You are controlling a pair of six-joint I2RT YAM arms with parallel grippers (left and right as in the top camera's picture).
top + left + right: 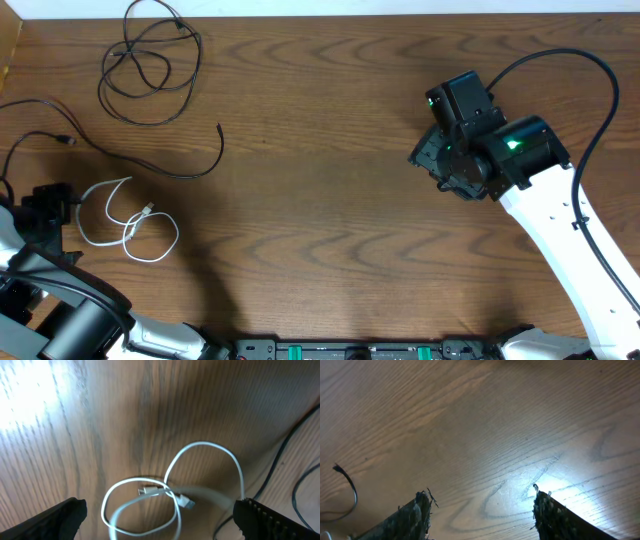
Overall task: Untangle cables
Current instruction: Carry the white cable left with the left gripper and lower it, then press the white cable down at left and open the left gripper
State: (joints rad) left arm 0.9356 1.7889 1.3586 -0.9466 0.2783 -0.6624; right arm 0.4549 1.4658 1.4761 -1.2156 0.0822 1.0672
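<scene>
The white cable lies in loose overlapping loops at the table's left, its plugs near the crossing. My left gripper stands just left of it, open. In the left wrist view the white cable lies on the wood between and ahead of the wide-apart fingers, untouched by either. One black cable is coiled at the far left. Another black cable curves across the wood below the coil. My right gripper hovers at the right, open and empty, far from all cables.
Thin black cable strands run just behind the white loops. A black cable end shows at the left edge of the right wrist view. The thick black arm cable arcs over the right arm. The table's left edge is close to the left arm.
</scene>
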